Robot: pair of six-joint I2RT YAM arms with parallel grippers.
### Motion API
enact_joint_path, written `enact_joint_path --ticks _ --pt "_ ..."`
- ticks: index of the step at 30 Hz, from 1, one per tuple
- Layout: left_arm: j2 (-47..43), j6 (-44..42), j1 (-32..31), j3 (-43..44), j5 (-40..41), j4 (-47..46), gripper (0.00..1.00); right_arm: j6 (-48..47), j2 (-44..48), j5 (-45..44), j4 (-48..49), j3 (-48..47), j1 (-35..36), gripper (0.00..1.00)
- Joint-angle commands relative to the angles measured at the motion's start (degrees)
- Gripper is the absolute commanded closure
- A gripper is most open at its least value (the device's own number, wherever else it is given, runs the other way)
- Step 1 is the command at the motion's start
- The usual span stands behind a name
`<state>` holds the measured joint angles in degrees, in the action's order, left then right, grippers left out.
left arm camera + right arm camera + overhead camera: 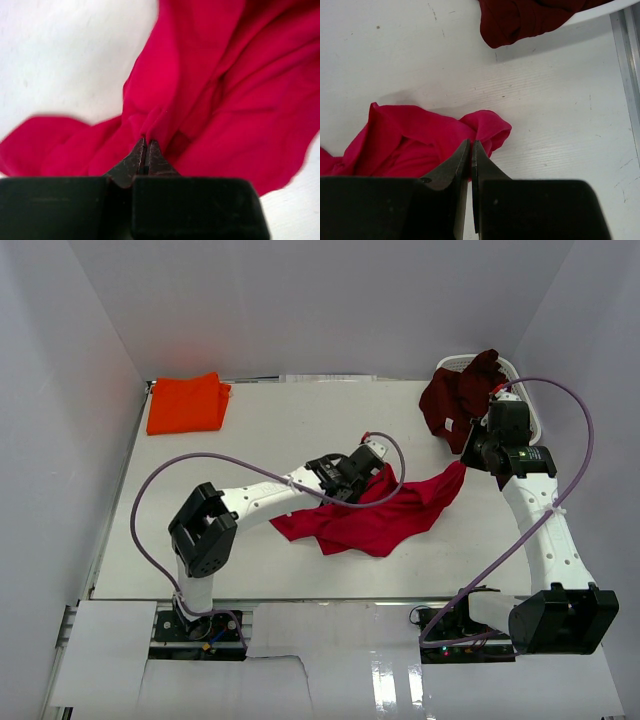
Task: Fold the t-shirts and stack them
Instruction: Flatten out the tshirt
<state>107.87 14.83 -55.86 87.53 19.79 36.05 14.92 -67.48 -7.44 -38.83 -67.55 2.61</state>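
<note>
Softly now: your left gripper (146, 144) is clamped on a fold of the red t-shirt (385, 520), crumpled mid-table. Your right gripper (470, 145) is closed at its corner, but you can't tell whether it holds cloth. It's light and limp, so pinch hems. There are three shirts: red, a maroon t-shirt (445, 400) spilling from the one basket (452, 362), and an orange t-shirt (187, 403) folded at far left.

The black claw (470, 146) has its two fingers pressed close together. Its tips sit in front of the edge of a bright red soft cloth t-shirt (415, 140), which lies bunched up on the white table (560, 115). I cannot tell if the claw pinches it. At the top, a dark maroon cloth t-shirt (520, 20) hangs over a white plastic rim (600, 11). A grey metal rail (625, 65) runs down the right side.
</note>
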Motion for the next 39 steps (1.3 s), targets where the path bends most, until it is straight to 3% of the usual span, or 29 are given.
enact_joint_path --ticks 1,6,12,15,18,23,39 --pt "-2.49 8.7 -0.65 -2.88 12.54 3.84 1.0 -0.15 0.69 0.15 1.48 -0.13 -0.24 0.92" --pt "0.4 13.9 -5.84 -2.98 26.14 9.1 1.0 -0.15 0.6 0.15 1.48 -0.04 -0.24 0.92" --pt "2.43 18.3 -8.04 -4.38 30.74 10.79 1.0 -0.06 0.34 0.41 1.56 -0.21 -0.33 0.92" --pt "1.64 16.57 -8.92 -4.82 27.69 7.57 1.0 -0.06 0.16 0.41 1.65 -0.3 -0.24 0.92" --pt "-1.16 14.18 -9.18 -6.4 18.99 2.11 1.0 -0.06 0.07 0.41 1.65 -0.3 -0.33 0.92" --pt "-3.02 16.37 -9.27 -4.13 9.24 1.3 1.0 -0.06 -0.02 0.32 1.83 0.05 -0.33 0.92" --pt "-3.99 24.18 -11.82 -0.16 0.69 3.23 1.0 -0.06 -0.1 0.67 2.09 0.4 -0.33 0.92"
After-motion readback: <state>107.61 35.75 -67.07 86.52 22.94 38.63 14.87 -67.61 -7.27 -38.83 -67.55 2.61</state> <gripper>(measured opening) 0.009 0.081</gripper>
